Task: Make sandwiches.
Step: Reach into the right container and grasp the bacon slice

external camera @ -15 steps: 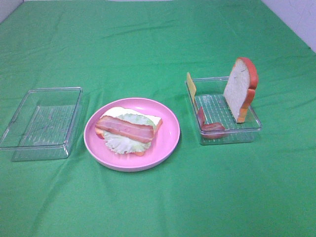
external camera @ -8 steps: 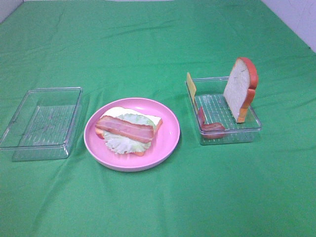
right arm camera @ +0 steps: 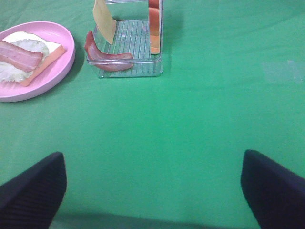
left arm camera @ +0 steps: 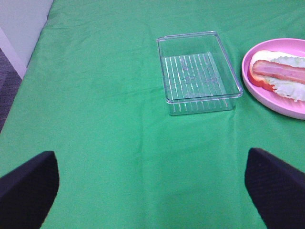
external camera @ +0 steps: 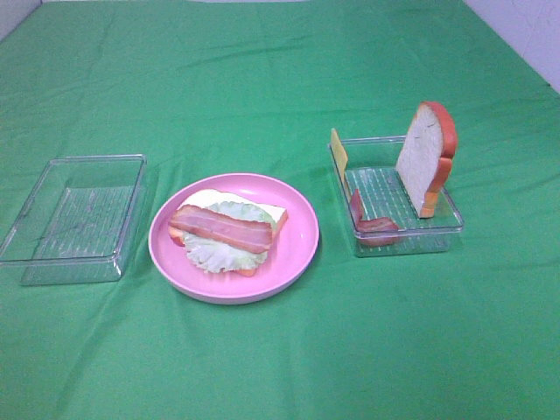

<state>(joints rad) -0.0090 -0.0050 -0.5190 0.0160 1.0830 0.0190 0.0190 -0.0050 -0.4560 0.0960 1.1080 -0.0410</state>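
Observation:
An open sandwich [external camera: 229, 229] lies on the round pink plate [external camera: 302, 232]: a white bread slice, pale lettuce and one bacon strip on top. The clear tray [external camera: 442, 234] to its right holds an upright bread slice [external camera: 422, 157], a yellow cheese slice [external camera: 339, 149] leaning on the wall, and a bacon strip [external camera: 376, 227]. Neither gripper shows in the exterior view. In the left wrist view my left gripper [left arm camera: 150, 153] is open over bare cloth, short of the plate [left arm camera: 286, 107]. My right gripper [right arm camera: 152, 153] is open too, well back from the tray [right arm camera: 128, 69].
A second clear plastic tray [external camera: 74, 219] stands left of the plate, also seen as the clear tray [left arm camera: 198, 71] ahead of the left gripper. Green cloth [external camera: 280, 79] covers the whole table. The table's left edge [left arm camera: 28, 71] drops off beside the left arm.

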